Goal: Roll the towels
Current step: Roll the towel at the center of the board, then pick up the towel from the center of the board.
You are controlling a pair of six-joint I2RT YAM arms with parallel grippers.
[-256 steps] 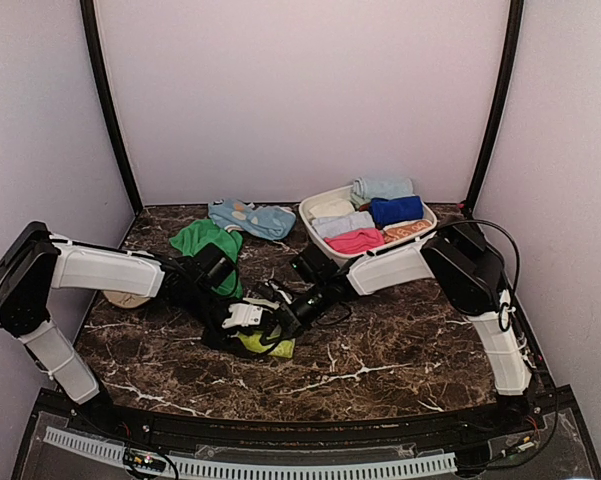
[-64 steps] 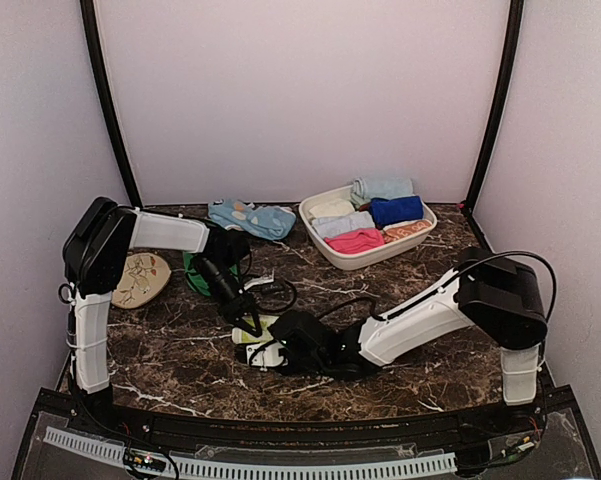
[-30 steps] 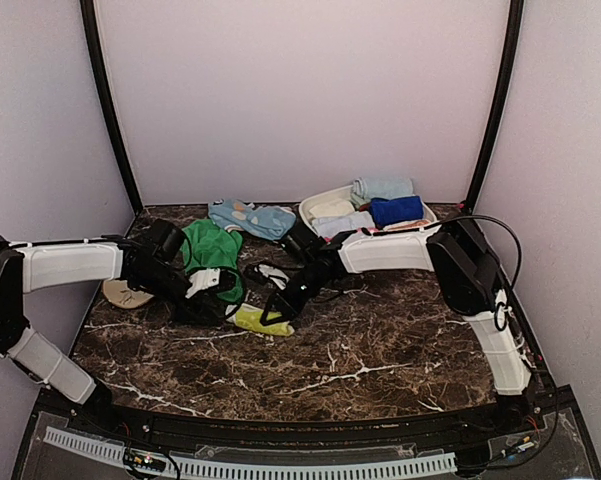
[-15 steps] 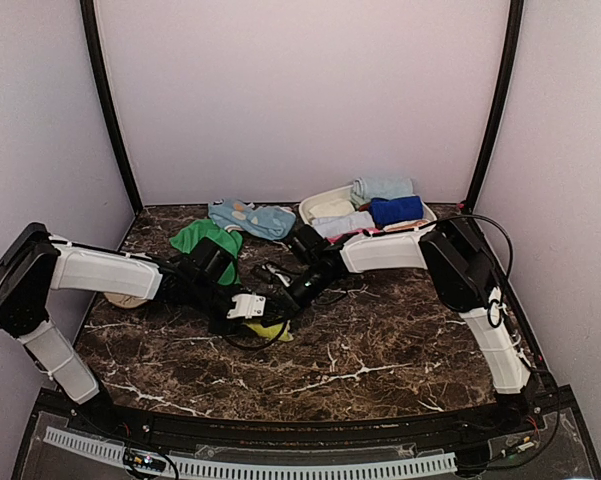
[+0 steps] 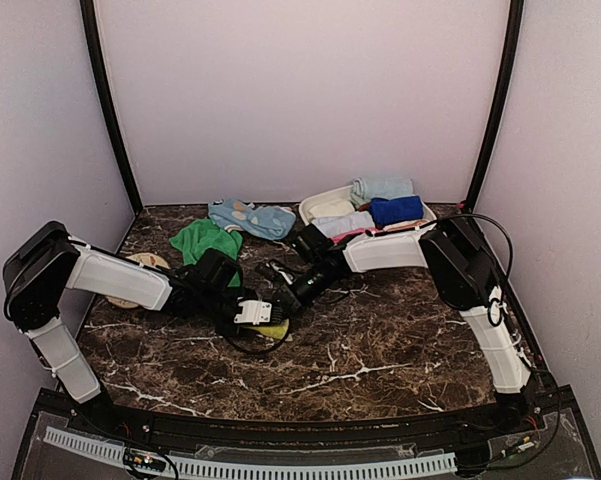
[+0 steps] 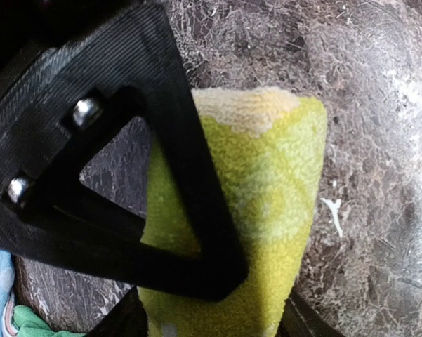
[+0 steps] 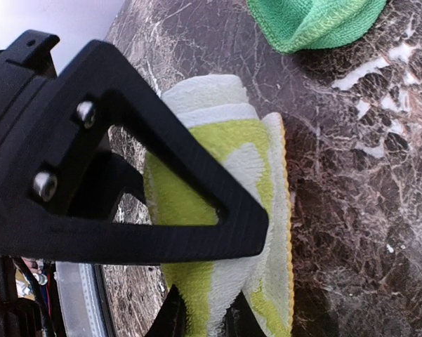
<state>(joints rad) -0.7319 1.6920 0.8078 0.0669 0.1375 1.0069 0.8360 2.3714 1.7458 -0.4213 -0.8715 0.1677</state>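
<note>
Right tool [image 5: 288, 296] is judged to be clenched on one end of the lime towel [image 7: 249, 151]; in its wrist view the cloth is seen narrowed between the jaws. Whether the left tool [image 5: 263, 316] is gripping or released cannot be told. In its wrist view the fingertips are seen on either side of the roll.

The lime towel is found left of the middle of the counter [image 5: 400, 340], wound into a short roll, with both tools met closely over it. An outer flap is seen lying flat on the counter beside the roll, not wrapped around it.

Unwinding is judged the main risk. If the roll is let go while that flap is loose, the soft cloth could spring open and the roll be lost. If only one end is held and pulled, the roll could be drawn into a cone or dragged across the counter. The fingers could also be knocked together, so little room being left between the tools. A black cable loop is seen on the counter just beside the roll, toward the near edge, and could be snagged or swept into the cloth.

The green towel [image 5: 205, 240] lies crumpled toward the far left corner, not yet rolled, so the task is judged about half done at best. It could be caught by the left arm, which lies just beside it.
</note>
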